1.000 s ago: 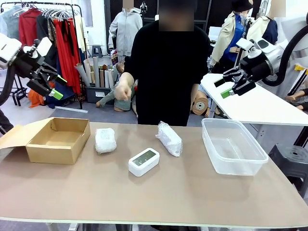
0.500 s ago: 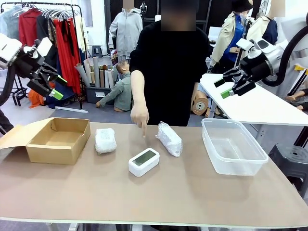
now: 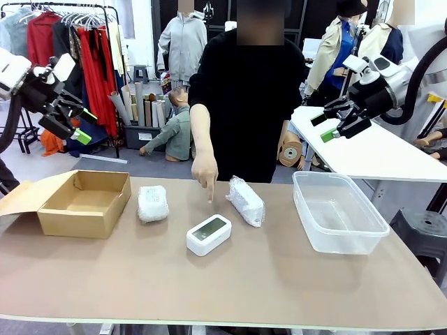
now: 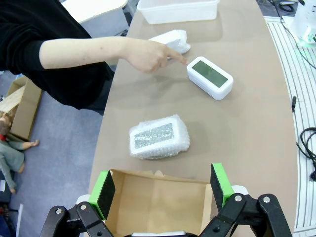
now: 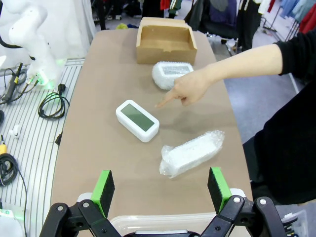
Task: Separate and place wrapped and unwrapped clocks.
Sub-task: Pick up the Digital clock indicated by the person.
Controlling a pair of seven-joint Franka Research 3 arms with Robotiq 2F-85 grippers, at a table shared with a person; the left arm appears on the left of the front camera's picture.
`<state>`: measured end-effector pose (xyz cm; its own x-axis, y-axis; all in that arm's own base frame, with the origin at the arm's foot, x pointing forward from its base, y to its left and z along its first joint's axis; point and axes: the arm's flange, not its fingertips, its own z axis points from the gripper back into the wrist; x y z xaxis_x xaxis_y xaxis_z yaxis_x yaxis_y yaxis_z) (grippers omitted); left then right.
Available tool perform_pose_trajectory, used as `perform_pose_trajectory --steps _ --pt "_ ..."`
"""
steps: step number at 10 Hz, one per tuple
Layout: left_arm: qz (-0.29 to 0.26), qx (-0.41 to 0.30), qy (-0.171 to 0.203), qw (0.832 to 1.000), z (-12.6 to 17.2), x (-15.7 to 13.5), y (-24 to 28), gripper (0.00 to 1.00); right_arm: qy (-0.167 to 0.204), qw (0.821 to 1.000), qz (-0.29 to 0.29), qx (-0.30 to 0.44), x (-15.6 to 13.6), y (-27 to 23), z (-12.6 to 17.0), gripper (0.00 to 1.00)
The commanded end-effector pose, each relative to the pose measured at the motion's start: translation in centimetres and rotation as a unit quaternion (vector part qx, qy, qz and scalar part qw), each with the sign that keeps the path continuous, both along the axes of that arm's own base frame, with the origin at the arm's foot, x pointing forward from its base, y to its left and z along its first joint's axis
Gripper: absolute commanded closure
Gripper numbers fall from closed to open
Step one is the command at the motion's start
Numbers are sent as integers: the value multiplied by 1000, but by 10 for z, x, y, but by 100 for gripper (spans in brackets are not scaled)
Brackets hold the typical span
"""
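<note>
A bare white clock with a grey screen lies at the middle of the table. One bubble-wrapped clock sits left of it; a second wrapped one lies to its right. The person's hand points a finger down at the bare clock. My left gripper hangs open, high above the cardboard box. My right gripper is open, raised above the plastic tub.
An open brown cardboard box stands at the table's left. A clear plastic tub stands at the right. The person stands at the far edge. A white side table is behind on the right.
The person's arm came down from chest height and now points at the bare clock. Both arms have stayed still.
</note>
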<state>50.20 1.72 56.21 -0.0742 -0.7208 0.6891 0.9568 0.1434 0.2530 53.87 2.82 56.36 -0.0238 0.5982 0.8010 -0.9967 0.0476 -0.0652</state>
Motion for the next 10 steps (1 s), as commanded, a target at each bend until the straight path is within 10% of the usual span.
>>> perform_pose_trajectory --steps 1,10 --pt "1 -1 0 1000 0 0 1 0 -3 1000 1 -1 -1 0 3 0" --pt "1 -1 0 1000 0 0 1 0 -3 1000 1 -1 -1 0 3 0"
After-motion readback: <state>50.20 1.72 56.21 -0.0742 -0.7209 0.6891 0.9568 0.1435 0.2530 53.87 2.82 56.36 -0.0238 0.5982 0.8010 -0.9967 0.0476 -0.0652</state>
